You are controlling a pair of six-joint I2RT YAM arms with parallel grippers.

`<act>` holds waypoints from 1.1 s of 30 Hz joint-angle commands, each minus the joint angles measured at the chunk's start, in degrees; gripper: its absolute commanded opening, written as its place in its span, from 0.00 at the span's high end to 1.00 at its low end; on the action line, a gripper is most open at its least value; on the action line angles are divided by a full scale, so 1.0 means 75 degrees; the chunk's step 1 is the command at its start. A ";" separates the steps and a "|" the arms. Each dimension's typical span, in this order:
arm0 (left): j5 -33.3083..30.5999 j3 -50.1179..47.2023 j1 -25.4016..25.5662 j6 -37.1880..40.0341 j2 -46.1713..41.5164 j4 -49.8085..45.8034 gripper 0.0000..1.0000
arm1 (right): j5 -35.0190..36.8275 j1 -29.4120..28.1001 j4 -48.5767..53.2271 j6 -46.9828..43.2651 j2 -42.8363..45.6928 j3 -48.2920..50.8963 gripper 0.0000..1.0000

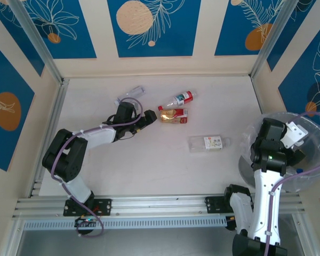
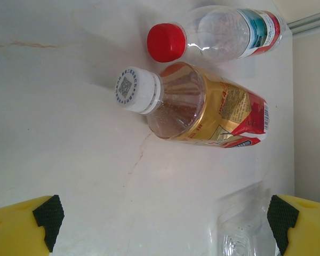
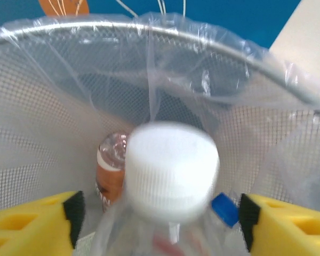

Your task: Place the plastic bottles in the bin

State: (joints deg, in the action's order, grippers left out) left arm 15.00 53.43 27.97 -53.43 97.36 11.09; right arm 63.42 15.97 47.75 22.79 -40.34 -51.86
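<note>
Over the bin [image 1: 309,180] my right gripper [image 1: 291,143] hangs with its jaws apart. A clear white-capped bottle [image 3: 170,170], blurred, sits between the yellow fingers [image 3: 69,218] without touching the pads, so the right gripper [image 3: 157,218] is open. In the bin [image 3: 42,106] lie a brown-labelled bottle [image 3: 109,165] and a blue-capped one [image 3: 224,208]. My left gripper [image 1: 146,120] [image 2: 165,218] is open, low over the table. Ahead of it lie a gold-labelled bottle [image 2: 202,106] [image 1: 173,116] and a red-capped one [image 2: 218,34] [image 1: 180,100]. A clear bottle [image 2: 245,224] [image 1: 130,95] lies by its far finger [image 2: 281,216].
The clear bottle with a white label [image 1: 207,143] lies mid-table, between the two arms. The back wall and side walls close the table in. A metal rail [image 1: 149,205] runs along the near edge.
</note>
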 commanded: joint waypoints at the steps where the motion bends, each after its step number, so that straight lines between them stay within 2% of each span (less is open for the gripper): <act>1: 0.0150 0.0270 -0.0037 0.0163 0.0082 -0.0166 0.01 | -0.0216 -0.0019 0.0607 0.0481 -0.0024 -0.0150 0.12; 5: 0.0120 0.0235 -0.0037 0.0088 0.0077 -0.0085 0.01 | -0.0582 -0.0042 0.0526 0.0305 0.0011 -0.0607 0.01; 10: 0.0191 0.0246 -0.0037 0.0022 0.0085 -0.0064 0.01 | -0.0740 -0.0307 0.0602 -0.0044 0.0121 -0.1207 0.01; 13: 0.0197 0.0297 -0.0037 0.0022 0.0064 -0.0130 0.01 | -0.1221 -0.0426 0.0434 -0.0263 0.0293 -0.1322 0.01; 20: 0.0184 0.0341 -0.0026 0.0016 -0.0070 -0.0143 0.01 | -0.2312 -0.0579 0.0304 0.0278 0.0506 -0.1208 0.01; 23: 0.0333 0.0474 0.0057 0.0411 -0.0116 -0.0292 0.01 | -0.3127 -0.0623 0.0201 0.0305 0.0636 -0.1424 0.01; 27: -0.0009 0.0940 0.0404 0.1269 -0.0156 -0.1113 0.01 | -0.4350 -0.0675 0.0160 0.0283 0.0655 -0.1851 0.01; 33: -0.0573 0.1587 0.1173 0.2754 -0.0179 -0.1664 0.01 | -0.5011 -0.0769 0.0364 0.0710 0.0515 -0.2236 0.01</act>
State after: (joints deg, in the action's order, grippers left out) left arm 12.93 62.59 34.17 -41.19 97.30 2.00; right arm 30.96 10.68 50.43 25.52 -36.18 -66.72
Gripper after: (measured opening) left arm 0.993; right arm 0.992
